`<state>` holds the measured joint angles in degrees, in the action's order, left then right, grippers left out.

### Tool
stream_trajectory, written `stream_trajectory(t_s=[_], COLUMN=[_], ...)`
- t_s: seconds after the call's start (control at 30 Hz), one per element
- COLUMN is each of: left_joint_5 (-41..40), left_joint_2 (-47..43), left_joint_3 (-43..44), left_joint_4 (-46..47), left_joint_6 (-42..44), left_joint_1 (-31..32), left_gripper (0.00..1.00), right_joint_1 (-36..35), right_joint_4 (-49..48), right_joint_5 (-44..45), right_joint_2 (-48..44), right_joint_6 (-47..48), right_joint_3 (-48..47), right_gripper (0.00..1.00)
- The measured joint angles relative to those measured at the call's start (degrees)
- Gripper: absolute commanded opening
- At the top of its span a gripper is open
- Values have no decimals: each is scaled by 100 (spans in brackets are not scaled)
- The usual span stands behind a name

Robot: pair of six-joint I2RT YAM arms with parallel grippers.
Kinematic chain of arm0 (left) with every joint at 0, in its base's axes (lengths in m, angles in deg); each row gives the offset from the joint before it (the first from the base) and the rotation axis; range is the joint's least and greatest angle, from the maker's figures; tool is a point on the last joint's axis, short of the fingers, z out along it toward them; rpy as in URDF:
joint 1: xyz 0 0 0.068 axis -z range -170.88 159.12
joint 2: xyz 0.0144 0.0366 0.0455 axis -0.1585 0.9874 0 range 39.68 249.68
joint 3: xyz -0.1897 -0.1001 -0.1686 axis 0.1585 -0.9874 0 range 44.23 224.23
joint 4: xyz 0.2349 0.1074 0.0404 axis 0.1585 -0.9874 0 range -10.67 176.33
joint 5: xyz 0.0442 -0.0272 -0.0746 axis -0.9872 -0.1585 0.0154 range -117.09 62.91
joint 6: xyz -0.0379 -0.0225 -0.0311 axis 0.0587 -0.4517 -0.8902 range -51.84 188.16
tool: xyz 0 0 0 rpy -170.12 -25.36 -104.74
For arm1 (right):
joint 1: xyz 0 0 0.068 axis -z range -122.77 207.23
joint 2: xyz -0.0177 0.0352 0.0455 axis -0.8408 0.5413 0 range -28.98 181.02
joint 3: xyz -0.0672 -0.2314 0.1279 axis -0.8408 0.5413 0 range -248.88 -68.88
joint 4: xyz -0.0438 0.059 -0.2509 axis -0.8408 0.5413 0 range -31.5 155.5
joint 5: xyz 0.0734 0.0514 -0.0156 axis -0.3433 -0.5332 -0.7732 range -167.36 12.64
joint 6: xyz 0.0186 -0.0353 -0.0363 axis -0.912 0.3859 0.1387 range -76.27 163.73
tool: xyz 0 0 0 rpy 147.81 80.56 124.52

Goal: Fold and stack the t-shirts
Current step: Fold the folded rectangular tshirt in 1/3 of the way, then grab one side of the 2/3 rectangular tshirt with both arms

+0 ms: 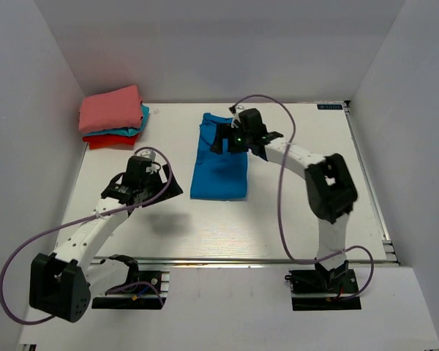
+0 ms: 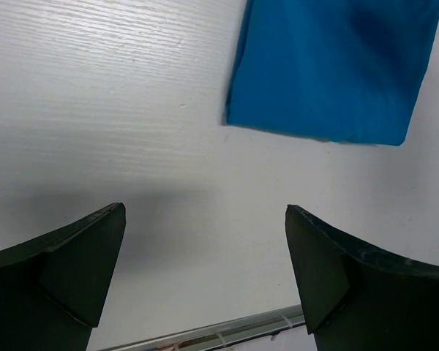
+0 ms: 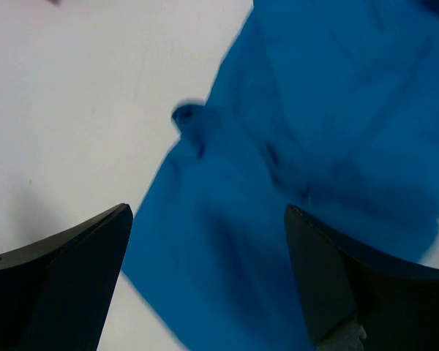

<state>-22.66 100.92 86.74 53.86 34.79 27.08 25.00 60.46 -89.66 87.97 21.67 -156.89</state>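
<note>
The royal-blue t-shirt lies folded into a long strip in the middle of the table. My right gripper is open and hovers over its far part; the right wrist view shows rumpled blue cloth below the open jaws, nothing held. My left gripper is open and empty over bare table, left of the shirt's near end; the shirt's near corner shows in the left wrist view. A folded pile sits at the far left: salmon-pink shirt on top, teal under it, red at the bottom.
White walls enclose the white table on three sides. A metal rail runs along the near edge, also seen in the left wrist view. Purple cables loop from both arms.
</note>
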Motion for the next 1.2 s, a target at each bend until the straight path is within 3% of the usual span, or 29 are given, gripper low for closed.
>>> stream_trajectory(t_s=[0.2,0.3,0.53,0.73,0.77,0.93,1.07,1.2], left_joint_5=[420,527,485,369,361,264,249,308], left_joint_2=[1049,1714,2741,3230,3281,3598,3700,3630], left_joint_3=[90,415,734,811,839,1027,968,664], left_joint_4=[603,800,1204,1650,1720,2085,2396,2848], left_joint_6=[59,173,348,393,396,437,435,341], left_joint_1=[72,133,304,426,442,549,651,776], left_gripper=[100,100,97,92,91,66,56,46], right_joint_1=[-9,22,72,74,76,74,72,72], right_joint_4=[96,164,496,256,192,-11,-72,-273], right_joint_5=[433,588,632,313,256,9,-76,-166], right_joint_2=[-2496,-3095,-2870,-2245,-2116,-1871,-1864,-1902], right_joint_6=[-129,-186,-365,-452,-457,-516,-643,-774], right_joint_3=[2483,3324,4046,3805,3740,3620,3707,3899], right_gripper=[90,90,89,79,71,59,52,30])
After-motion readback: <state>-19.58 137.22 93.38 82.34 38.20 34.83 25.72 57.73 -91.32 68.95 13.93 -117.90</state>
